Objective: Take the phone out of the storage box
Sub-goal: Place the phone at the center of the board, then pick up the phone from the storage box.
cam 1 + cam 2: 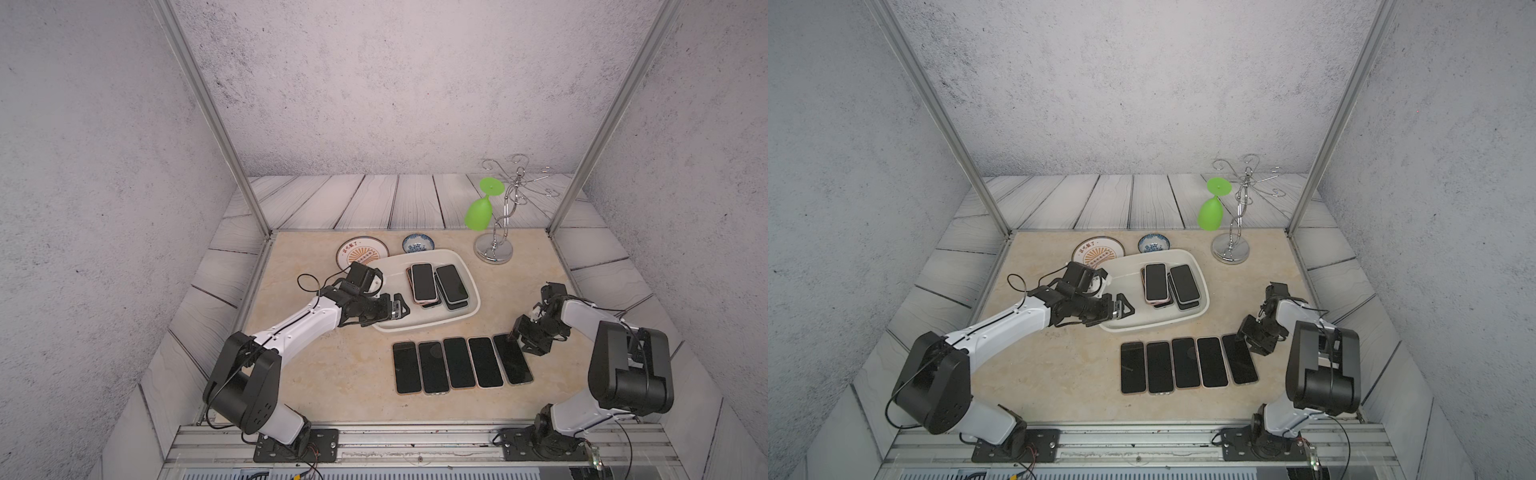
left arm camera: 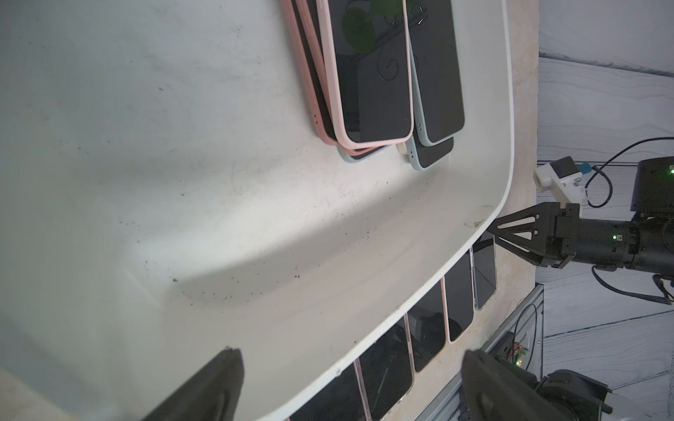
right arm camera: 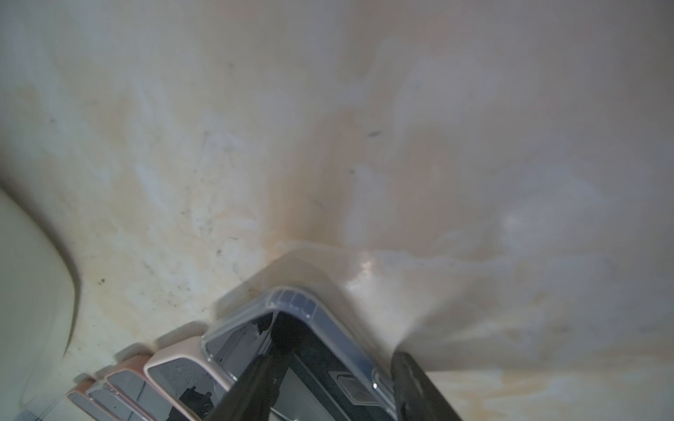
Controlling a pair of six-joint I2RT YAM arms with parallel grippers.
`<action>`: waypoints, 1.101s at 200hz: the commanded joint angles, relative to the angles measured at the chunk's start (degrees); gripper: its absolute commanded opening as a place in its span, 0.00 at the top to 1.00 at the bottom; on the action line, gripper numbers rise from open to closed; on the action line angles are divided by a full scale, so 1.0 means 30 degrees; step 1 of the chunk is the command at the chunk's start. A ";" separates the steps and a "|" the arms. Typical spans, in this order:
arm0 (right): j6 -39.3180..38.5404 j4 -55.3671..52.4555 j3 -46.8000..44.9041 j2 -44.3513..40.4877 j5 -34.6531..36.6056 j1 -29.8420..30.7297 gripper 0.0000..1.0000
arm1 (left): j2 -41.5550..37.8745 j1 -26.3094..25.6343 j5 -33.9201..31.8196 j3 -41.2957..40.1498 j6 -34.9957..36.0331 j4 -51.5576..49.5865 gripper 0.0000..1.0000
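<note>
The white storage box (image 1: 428, 328) (image 1: 1154, 329) (image 2: 182, 182) sits mid-table. Several phones lie stacked at its right side, a pink-cased phone (image 1: 424, 282) (image 1: 1155, 281) (image 2: 375, 91) on top beside a pale-blue-cased one (image 1: 452, 283) (image 2: 437, 91). My left gripper (image 1: 401, 307) (image 1: 1125, 309) (image 2: 350, 386) hangs open over the box's near-left rim, holding nothing. Several more phones lie in a row on the table in front of the box. My right gripper (image 1: 515, 332) (image 1: 1244, 330) (image 3: 337, 390) is at the far end of the rightmost, clear-cased phone (image 1: 513, 359) (image 3: 321, 357). Its fingers stand apart, one over the screen and one beside the edge.
An orange-patterned plate (image 1: 362, 251) and a small blue-and-white dish (image 1: 417, 243) sit behind the box. A chrome stand (image 1: 494, 245) with a hanging green glass (image 1: 478, 212) is at the back right. Aluminium posts and a front rail (image 1: 415, 436) frame the table.
</note>
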 commanded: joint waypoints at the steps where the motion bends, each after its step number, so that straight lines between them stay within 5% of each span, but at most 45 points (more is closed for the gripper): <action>1: -0.0094 0.0053 -0.0806 0.0679 -0.0842 0.0442 0.42 | 0.0134 -0.0181 -0.0197 -0.0011 -0.0088 0.0112 0.00; 57: 0.0674 -0.0454 -0.0430 -0.0180 -0.0294 0.0398 0.36 | 0.0720 -0.0488 -0.0493 0.0594 0.0151 -0.0259 0.01; 95: 0.0825 -0.1883 0.1304 -0.2979 -0.0389 0.0443 0.27 | 0.2488 -0.0837 -0.2175 0.3802 0.1687 -0.2545 0.02; 135: 0.0280 -0.2545 0.3307 -0.4942 -0.0131 0.1990 0.24 | 0.7362 -0.1522 -0.4887 1.0932 0.3053 -0.6258 0.02; 182: -0.0237 -0.1584 0.6261 -0.3122 0.2245 0.5743 0.23 | 1.4539 -0.2101 -0.8018 2.1507 0.3938 -1.1654 0.02; 195: -0.0860 -0.2070 0.8025 -0.1974 0.3699 0.7073 0.23 | 1.4285 -0.2100 -0.9143 2.1074 0.3380 -1.1718 0.02; 220: -0.1176 -0.2081 1.0939 0.0859 0.3680 0.8429 0.22 | 1.0015 -0.1806 -0.9994 1.5434 0.2022 -0.8293 0.02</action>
